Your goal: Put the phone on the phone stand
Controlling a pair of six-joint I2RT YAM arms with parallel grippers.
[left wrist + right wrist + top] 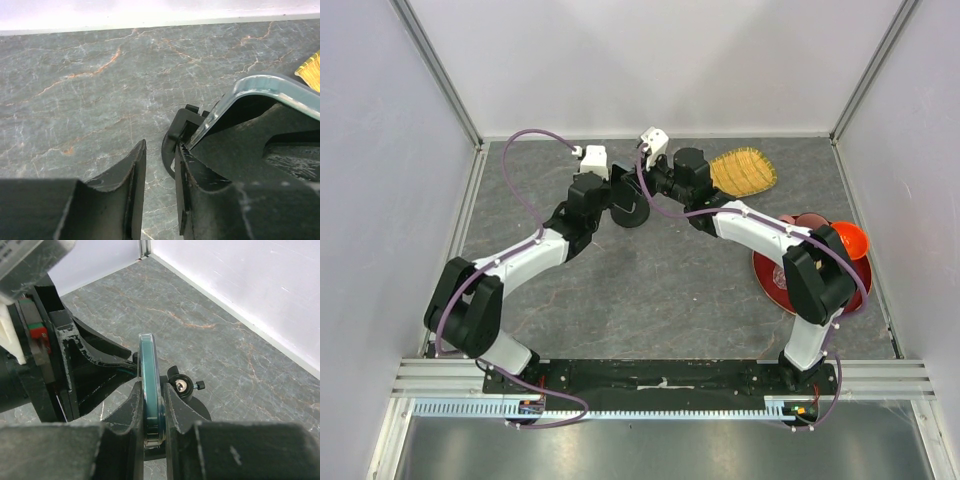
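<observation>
My right gripper [151, 387] is shut on the phone [148, 355], a thin dark slab that it holds upright on its edge. Just behind the phone stands the black phone stand, with its ball joint [181, 385] and its disc base [200, 415] on the table. In the top view the stand's base [632, 214] lies between the two grippers. My left gripper [160, 157] is slightly open and empty, right beside the stand's cradle [181, 126] and the phone's shiny edge [260, 86]. In the top view the left gripper [610, 203] points to the back wall.
A yellow woven scoop [742, 172] lies at the back right; its corner shows in the left wrist view [311, 70]. A red plate [770, 275], an orange bowl [848, 240] and a dark red bowl [805, 220] sit at the right by the right arm.
</observation>
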